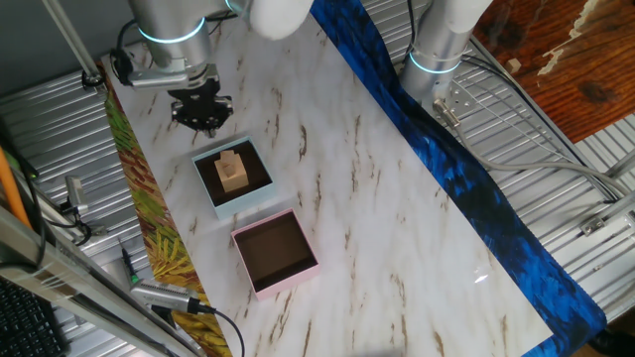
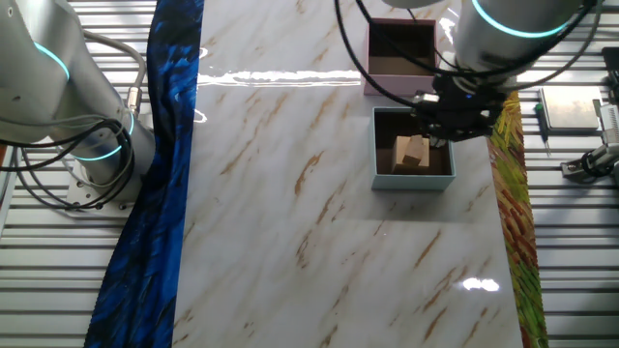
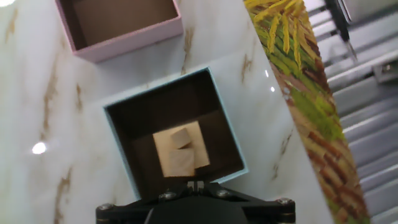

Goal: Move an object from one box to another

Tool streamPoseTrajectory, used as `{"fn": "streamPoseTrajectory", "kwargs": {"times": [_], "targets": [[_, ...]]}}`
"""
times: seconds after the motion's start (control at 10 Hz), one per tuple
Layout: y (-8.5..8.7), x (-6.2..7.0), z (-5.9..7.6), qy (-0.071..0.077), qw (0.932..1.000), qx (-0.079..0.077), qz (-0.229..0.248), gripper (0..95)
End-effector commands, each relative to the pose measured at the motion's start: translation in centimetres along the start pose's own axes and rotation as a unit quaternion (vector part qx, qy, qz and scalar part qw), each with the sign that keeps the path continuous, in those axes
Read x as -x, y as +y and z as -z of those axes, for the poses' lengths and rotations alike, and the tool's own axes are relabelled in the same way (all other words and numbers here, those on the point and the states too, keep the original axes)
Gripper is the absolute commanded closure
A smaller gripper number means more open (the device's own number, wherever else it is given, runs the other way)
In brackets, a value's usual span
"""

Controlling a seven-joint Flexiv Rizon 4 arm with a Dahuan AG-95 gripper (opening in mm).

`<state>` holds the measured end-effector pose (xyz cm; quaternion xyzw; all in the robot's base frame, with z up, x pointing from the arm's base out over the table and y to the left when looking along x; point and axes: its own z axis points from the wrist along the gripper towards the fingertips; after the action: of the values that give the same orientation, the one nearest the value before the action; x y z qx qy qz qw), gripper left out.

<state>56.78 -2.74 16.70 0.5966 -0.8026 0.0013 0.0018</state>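
Note:
The light-blue-walled box (image 1: pixel 248 201) holds a light wooden block (image 1: pixel 232 173) made of a small cube on a larger one. The pink-walled box (image 1: pixel 288 281) stands right next to it and is empty. My gripper (image 1: pixel 205 124) hangs above the table just beyond the blue box's far edge, its fingers together and holding nothing. In the hand view the fingertips (image 3: pixel 196 185) sit at the bottom edge, over the near wall of the blue box (image 3: pixel 160 86), with the block (image 3: pixel 180 152) just ahead and the pink box (image 3: pixel 130 40) beyond. The other fixed view shows the gripper (image 2: pixel 455 121) beside the block (image 2: pixel 411 153).
A yellow-green patterned strip (image 1: pixel 149 228) runs along one table edge near the boxes, and a blue patterned cloth (image 1: pixel 466 178) along the opposite edge. A second arm's base (image 1: pixel 437 50) stands beyond the blue cloth. Cables and tools lie off the table.

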Motion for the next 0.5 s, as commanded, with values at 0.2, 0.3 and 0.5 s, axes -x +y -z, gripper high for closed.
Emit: {"fn": "streamPoseTrajectory", "kwargs": {"times": [0.2, 0.3, 0.5], "targets": [[0.15, 0.02, -0.12, 0.003, 1.0, 0.001, 0.002, 95.0], [0.15, 0.02, -0.12, 0.013, 0.9999, -0.001, 0.004, 95.0], [0.15, 0.02, -0.12, 0.018, 0.9997, 0.0, 0.017, 95.0]]}}
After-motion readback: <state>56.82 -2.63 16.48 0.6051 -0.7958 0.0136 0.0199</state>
